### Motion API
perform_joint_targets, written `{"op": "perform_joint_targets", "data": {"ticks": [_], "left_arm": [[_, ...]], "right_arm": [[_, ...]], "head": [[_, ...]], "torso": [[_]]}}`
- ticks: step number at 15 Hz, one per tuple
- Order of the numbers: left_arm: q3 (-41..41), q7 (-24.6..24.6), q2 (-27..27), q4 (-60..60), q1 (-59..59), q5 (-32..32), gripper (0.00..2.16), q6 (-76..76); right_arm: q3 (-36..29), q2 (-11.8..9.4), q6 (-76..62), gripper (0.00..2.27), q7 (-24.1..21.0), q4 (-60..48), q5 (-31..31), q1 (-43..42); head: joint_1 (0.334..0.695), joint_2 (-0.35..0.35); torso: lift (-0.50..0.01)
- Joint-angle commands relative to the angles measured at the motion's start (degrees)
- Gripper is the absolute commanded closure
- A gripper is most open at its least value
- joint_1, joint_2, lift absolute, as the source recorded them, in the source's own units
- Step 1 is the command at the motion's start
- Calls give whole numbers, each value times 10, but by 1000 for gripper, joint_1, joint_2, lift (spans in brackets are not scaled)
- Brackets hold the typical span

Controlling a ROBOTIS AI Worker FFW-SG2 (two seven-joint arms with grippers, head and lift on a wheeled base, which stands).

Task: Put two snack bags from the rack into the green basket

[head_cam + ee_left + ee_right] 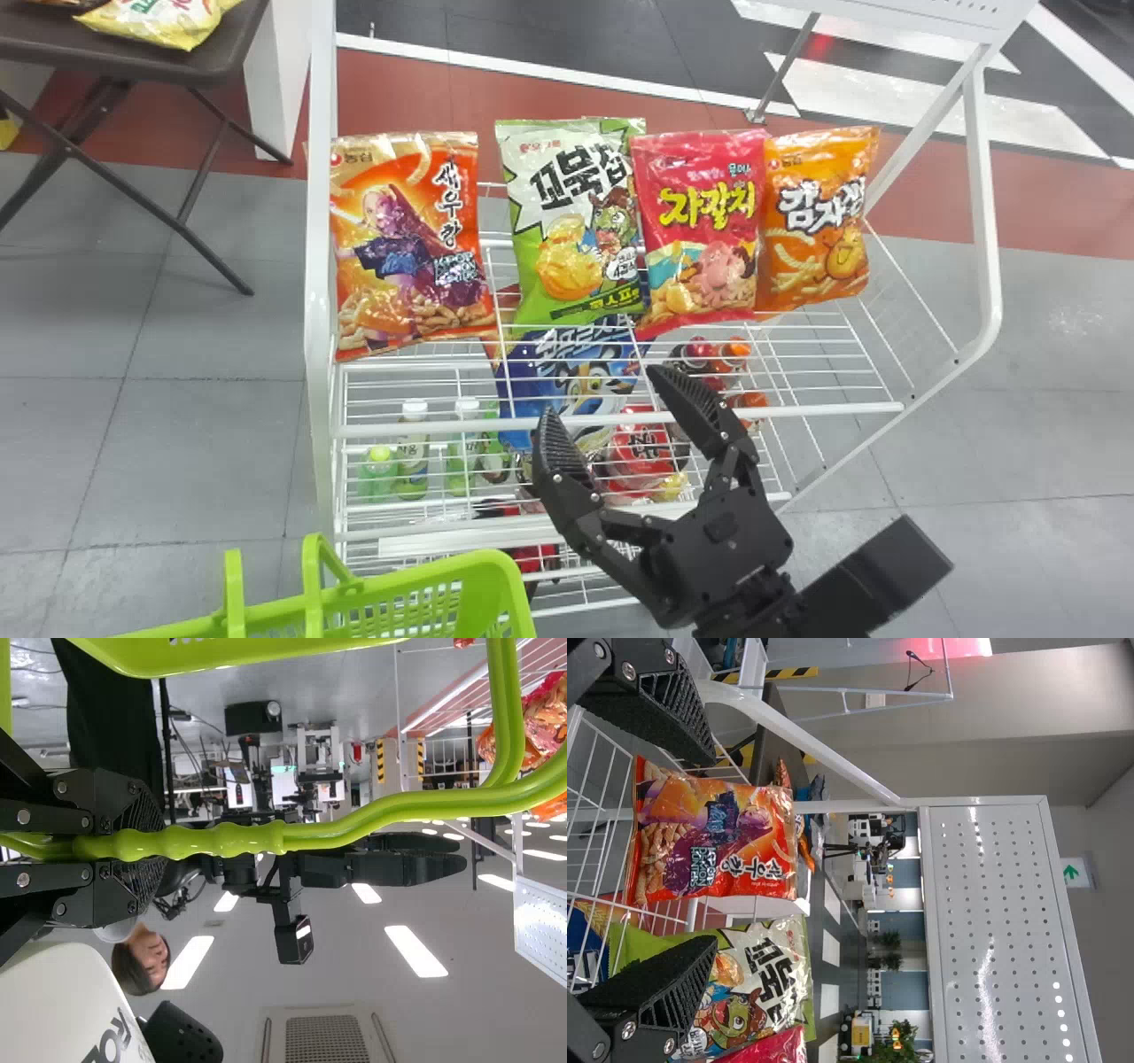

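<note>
Over the rack's front my right gripper stands open and empty, in front of the snack bags. Four bags stand in a row on the top shelf: an orange-red bag, a green one, a pink one and an orange one. The right wrist view shows the right gripper apart from the orange-red bag and the green bag. The green basket is at the lower left of the head view. In the left wrist view my left gripper is shut on the basket's handle.
The white wire rack holds a blue bag below the row, with bottles and other packs on the lower shelves. A dark folding table with bags stands at the back left.
</note>
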Motion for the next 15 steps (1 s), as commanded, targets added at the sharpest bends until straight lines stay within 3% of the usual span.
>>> {"op": "perform_joint_targets", "data": {"ticks": [1, 10, 15], "left_arm": [[0, 0, 0, 1, 0, 0, 1224, 1], [-7, 3, -1, 9, -2, 0, 1217, 1], [-16, 4, 1, 10, -2, -7, 1217, 1]], "right_arm": [[1, 1, 0, 97, 0, 2, 0, -3], [4, 1, 12, 97, -6, 17, 2, -30], [63, 1, 58, 97, -62, 79, 66, -125]], "head": [[695, -311], [695, -299], [695, -297]], "torso": [[-4], [-4], [-4]]}}
